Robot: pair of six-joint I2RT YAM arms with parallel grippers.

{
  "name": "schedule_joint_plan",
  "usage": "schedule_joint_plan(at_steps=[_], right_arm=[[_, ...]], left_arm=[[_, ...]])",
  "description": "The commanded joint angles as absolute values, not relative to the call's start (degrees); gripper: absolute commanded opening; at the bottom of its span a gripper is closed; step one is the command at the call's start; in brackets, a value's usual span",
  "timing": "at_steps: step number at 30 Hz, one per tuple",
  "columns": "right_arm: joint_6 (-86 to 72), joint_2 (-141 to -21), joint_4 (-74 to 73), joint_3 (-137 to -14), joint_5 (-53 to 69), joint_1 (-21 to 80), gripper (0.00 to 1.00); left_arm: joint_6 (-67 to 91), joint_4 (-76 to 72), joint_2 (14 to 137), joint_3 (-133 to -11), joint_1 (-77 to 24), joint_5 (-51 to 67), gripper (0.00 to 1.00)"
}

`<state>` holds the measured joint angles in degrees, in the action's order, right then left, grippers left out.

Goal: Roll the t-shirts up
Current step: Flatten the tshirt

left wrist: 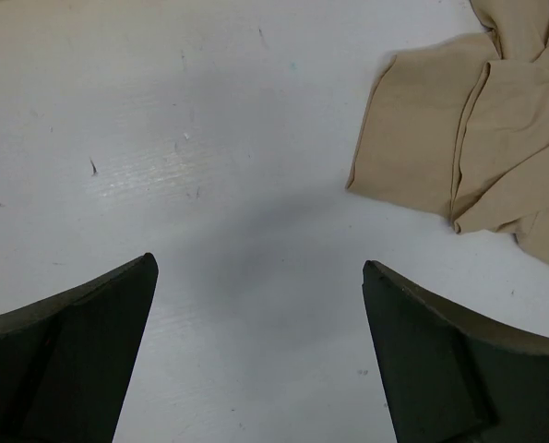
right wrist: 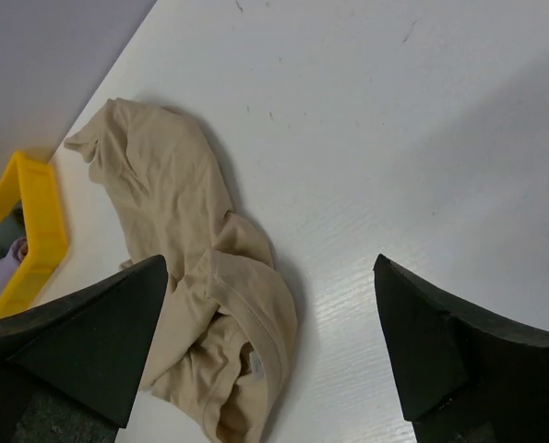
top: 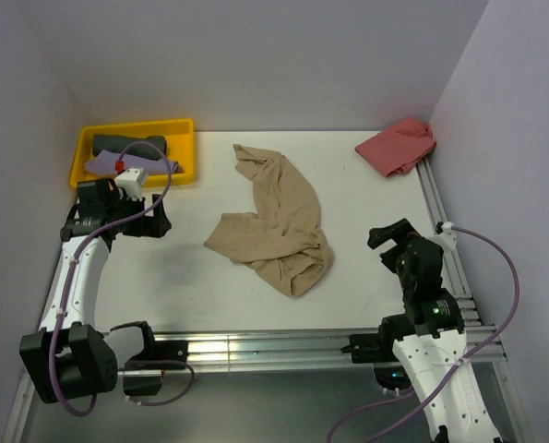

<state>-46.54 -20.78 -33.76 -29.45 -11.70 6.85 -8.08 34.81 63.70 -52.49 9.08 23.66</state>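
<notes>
Top external view: pale walls (top: 302,55) enclose a white bench (top: 366,240), with a tan t-shirt (top: 279,226) crumpled at its middle. Far left, a yellow tray (top: 136,125) holds a dark t-shirt (top: 131,145) and a lilac t-shirt (top: 103,166); a salmon t-shirt (top: 397,146) lies far right. Left pincer (left wrist: 260,268) and right pincer (right wrist: 270,261) hang spread, empty.

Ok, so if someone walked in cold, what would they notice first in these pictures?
A crumpled tan t-shirt in the middle of the white table grabs the eye first. Then the yellow tray in the far left corner, holding dark grey-green cloth and lilac cloth, and a salmon-red t-shirt bunched in the far right corner. The left gripper and right gripper hang open on either side of the tan one, touching nothing.
</notes>
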Motion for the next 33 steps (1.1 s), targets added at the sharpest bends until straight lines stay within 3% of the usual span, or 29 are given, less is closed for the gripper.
schedule_joint_plan(at_steps=[1,5,8,11,15,22,27,33], right_arm=[[-44.0,-21.4,-32.9,-28.5,-10.7,6.6,1.00],[-42.6,-22.7,-27.6,-27.9,-1.2,6.7,0.99],[-44.6,-25.7,-24.4,-26.7,1.8,8.9,0.90],[-47.5,-30.7,-23.8,-27.9,-7.7,16.1,0.86],[-51.8,-43.5,-24.1,-32.9,-19.7,37.3,0.80],[-51.7,-76.4,-30.3,-57.0,-33.0,56.7,0.76],[-47.2,-98.2,-35.7,-74.4,-34.9,61.9,0.74],[-44.0,-110.2,-35.4,-86.9,-30.4,63.3,0.69]], left_arm=[[-7.9,34.0,63.7,-52.4,9.3,24.3,0.99],[-7.9,34.2,64.2,-52.2,9.2,24.9,0.99],[-7.7,34.6,65.2,-52.7,9.3,25.9,0.99],[-7.7,34.9,65.9,-53.0,9.3,26.4,0.99],[-7.7,34.7,66.2,-52.8,9.2,26.2,1.00],[-8.1,34.8,67.1,-52.9,9.2,26.1,0.99],[-8.5,35.2,69.4,-53.6,9.2,26.5,0.99],[-8.3,35.4,69.5,-53.3,9.1,26.7,0.99]])
